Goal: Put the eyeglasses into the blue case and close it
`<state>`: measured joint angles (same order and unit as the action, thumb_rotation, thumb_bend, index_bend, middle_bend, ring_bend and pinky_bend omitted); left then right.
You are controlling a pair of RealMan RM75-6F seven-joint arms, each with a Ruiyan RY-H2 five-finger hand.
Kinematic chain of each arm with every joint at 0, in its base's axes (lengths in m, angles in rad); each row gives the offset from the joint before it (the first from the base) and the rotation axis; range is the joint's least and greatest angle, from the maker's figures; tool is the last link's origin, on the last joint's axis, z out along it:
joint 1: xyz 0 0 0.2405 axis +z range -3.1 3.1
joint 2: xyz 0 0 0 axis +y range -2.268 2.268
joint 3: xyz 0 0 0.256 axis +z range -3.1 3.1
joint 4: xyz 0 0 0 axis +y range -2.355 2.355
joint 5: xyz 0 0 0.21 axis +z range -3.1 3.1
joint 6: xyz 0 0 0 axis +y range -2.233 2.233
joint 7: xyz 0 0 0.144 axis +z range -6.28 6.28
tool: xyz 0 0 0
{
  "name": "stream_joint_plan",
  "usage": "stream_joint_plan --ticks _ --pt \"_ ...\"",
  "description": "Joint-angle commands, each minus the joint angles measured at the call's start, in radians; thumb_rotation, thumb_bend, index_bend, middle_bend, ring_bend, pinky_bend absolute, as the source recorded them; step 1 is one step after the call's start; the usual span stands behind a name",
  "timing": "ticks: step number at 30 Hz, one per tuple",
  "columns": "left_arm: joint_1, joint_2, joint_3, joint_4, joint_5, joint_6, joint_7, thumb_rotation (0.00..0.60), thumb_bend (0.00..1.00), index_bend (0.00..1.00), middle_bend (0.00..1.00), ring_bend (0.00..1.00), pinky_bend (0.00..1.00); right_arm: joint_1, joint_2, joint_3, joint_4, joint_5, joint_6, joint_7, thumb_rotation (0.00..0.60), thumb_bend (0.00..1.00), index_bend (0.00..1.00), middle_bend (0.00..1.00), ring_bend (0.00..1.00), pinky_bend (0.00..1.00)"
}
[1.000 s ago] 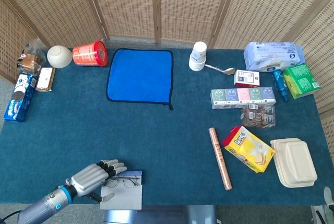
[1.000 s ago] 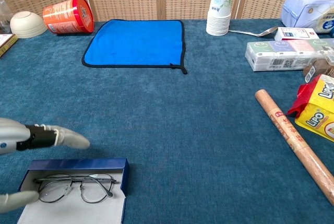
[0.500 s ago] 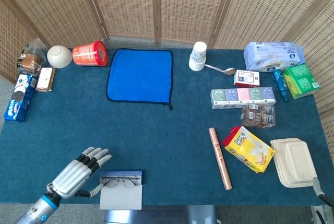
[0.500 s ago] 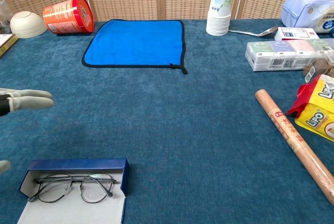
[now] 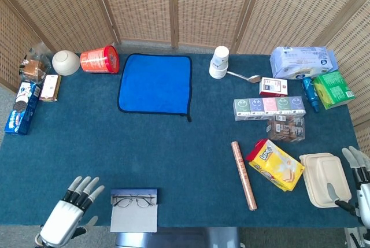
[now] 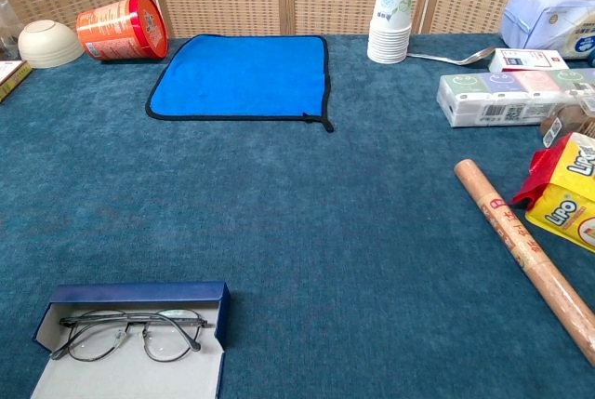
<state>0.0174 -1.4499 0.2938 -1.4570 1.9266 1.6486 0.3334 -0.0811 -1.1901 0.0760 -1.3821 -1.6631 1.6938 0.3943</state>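
Note:
The blue case (image 5: pixel 134 210) (image 6: pixel 130 339) lies open at the table's near edge, its pale lining facing up. The thin-framed eyeglasses (image 5: pixel 134 202) (image 6: pixel 130 334) rest folded inside it, against the far wall. My left hand (image 5: pixel 69 216) sits off to the left of the case at the table's front corner, fingers spread, holding nothing and clear of the case. At the far right edge my right hand (image 5: pixel 358 178) shows beside a cream container, fingers apart and empty. Neither hand appears in the chest view.
A blue cloth (image 5: pixel 155 83), red tub (image 5: pixel 99 60), bowl (image 5: pixel 65 62) and snack packs stand at the back left. Paper cups (image 5: pixel 219 62), a spoon, boxes, a brown roll (image 5: pixel 244 174), a yellow bag (image 5: pixel 276 164) and the cream container (image 5: pixel 325 179) fill the right side.
My left hand has drawn back from the case toward the front left corner, leaving the eyeglasses inside. My right hand has come into sight at the right edge.

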Motion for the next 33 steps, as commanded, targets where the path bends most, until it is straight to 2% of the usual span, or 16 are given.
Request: stream_joint_plan --ticks 1,8,17,30,33 --pt "0.039 -0.038 0.008 0.043 0.016 0.016 0.042 0.6 0.26 0.17 0.07 0.0 0.01 0.008 -0.001 -0.007 0.011 -0.011 0.002 0.01 0.6 0.36 0.0 0.01 0.0 0.11" --pt "0.082 -0.091 0.014 0.114 0.032 0.013 0.085 0.6 0.26 0.22 0.08 0.0 0.0 0.012 0.002 -0.019 0.031 -0.023 0.022 0.036 0.6 0.36 0.0 0.01 0.0 0.11" --pt "0.095 -0.122 0.014 0.197 0.092 0.024 0.145 0.6 0.26 0.22 0.06 0.0 0.0 0.013 0.001 -0.024 0.041 -0.026 0.048 0.052 0.6 0.36 0.0 0.01 0.0 0.11" --pt "0.136 -0.185 -0.009 0.333 0.145 0.083 0.246 0.6 0.24 0.12 0.03 0.0 0.0 0.013 0.004 -0.03 0.065 -0.038 0.092 0.098 0.6 0.36 0.0 0.01 0.0 0.11" --pt "0.148 -0.192 -0.002 0.348 0.141 0.089 0.222 0.6 0.24 0.11 0.03 0.0 0.0 0.014 0.005 -0.035 0.07 -0.053 0.107 0.109 0.6 0.36 0.0 0.01 0.0 0.11"
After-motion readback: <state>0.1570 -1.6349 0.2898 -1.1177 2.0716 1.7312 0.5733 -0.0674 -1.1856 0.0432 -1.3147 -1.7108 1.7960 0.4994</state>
